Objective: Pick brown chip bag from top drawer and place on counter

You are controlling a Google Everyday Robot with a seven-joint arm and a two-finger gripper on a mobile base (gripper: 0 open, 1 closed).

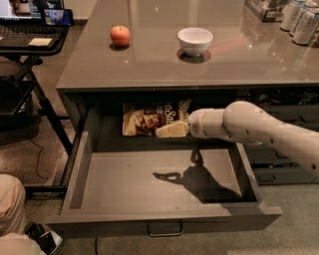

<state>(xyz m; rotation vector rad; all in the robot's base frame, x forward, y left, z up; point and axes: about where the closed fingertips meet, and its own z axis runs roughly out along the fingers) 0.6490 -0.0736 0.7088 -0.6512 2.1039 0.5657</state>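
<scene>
The brown chip bag [149, 118] lies at the back of the open top drawer [159, 184], partly under the counter's edge. It is tan and brown with white lettering. My gripper [172, 130] reaches in from the right on a white arm and sits low against the bag's right front part, covering some of it. The glossy grey-brown counter [164, 67] spans the view above the drawer.
A red apple [120, 36] and a white bowl [195, 41] stand on the counter, with cans [299, 15] at the far right. Narrower drawers [279, 164] are to the right. A desk with a laptop [30, 30] is at the left, and a person's leg [10, 209] at the lower left.
</scene>
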